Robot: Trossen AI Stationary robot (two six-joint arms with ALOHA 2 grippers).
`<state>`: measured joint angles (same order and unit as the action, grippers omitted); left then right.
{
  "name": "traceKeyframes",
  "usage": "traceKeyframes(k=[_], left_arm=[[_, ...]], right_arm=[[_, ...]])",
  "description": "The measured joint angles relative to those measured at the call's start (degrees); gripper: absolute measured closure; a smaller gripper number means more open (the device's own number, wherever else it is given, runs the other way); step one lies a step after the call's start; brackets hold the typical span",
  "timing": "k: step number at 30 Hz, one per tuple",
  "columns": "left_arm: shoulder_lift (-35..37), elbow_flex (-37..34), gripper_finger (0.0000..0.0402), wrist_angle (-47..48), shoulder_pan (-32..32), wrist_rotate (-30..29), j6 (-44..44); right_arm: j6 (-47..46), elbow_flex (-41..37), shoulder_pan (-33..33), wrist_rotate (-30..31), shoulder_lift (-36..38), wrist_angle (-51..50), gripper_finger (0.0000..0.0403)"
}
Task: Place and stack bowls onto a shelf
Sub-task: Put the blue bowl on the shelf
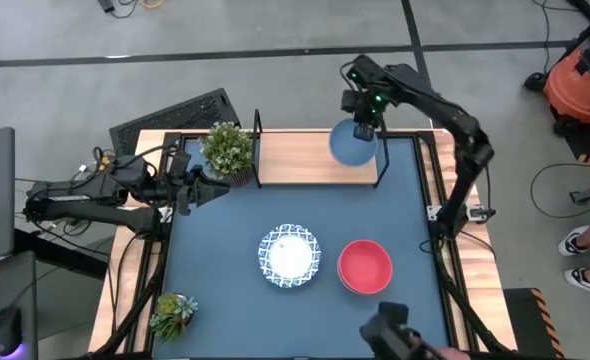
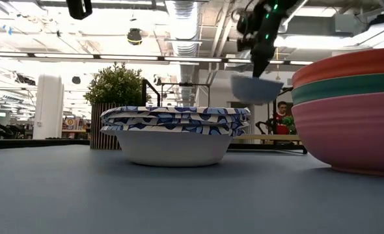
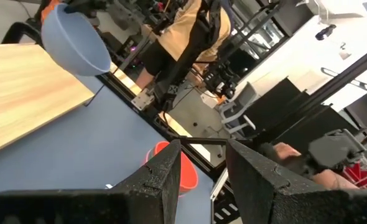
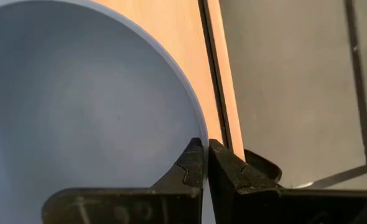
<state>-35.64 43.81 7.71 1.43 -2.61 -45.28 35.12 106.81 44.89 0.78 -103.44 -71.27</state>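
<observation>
The stack of bowls point(image 2: 358, 110) is cut off by the low view's right edge. The shelf point(image 2: 270, 138) is largely hidden behind the patterned bowls point(image 2: 176, 133).

A bushy potted plant point(image 1: 227, 150) stands at the blue tabletop's point(image 1: 225, 280) far left corner. A smaller succulent point(image 1: 173, 314) sits near the front left corner. An orange shop vacuum point(image 1: 583, 66) stands on the floor, well apart from the table.

Looking straight down from above on the whole blue tabletop point(image 1: 225, 290); level from its near edge toward the room, close on the patterned bowls point(image 2: 176, 133). Left wrist facing rightward — right wrist pressed close — both sharing the blue bowl point(image 3: 74, 40) over the shelf point(image 4: 183, 43).
</observation>
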Motion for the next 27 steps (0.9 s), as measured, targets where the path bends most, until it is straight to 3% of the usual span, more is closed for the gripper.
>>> traceKeyframes(k=[10, 23, 27], left_arm=[[0.0, 0.0, 0.0289, 4.1, 0.0, -4.0, 0.0], [0.0, 0.0, 0.0289, 5.0, 0.0, -5.8, 0.5], [0.0, 0.0, 0.0289, 5.0, 0.0, -5.8, 0.9]], right_arm=[[2.2, 0.4, 6.8, -6.3, -9.1, 1.2, 0.0375], [2.4, 0.4, 8.9, -5.8, -12.1, 1.0, 0.0375], [2.0, 0.4, 8.9, -5.4, -12.1, 0.5, 0.0356]])
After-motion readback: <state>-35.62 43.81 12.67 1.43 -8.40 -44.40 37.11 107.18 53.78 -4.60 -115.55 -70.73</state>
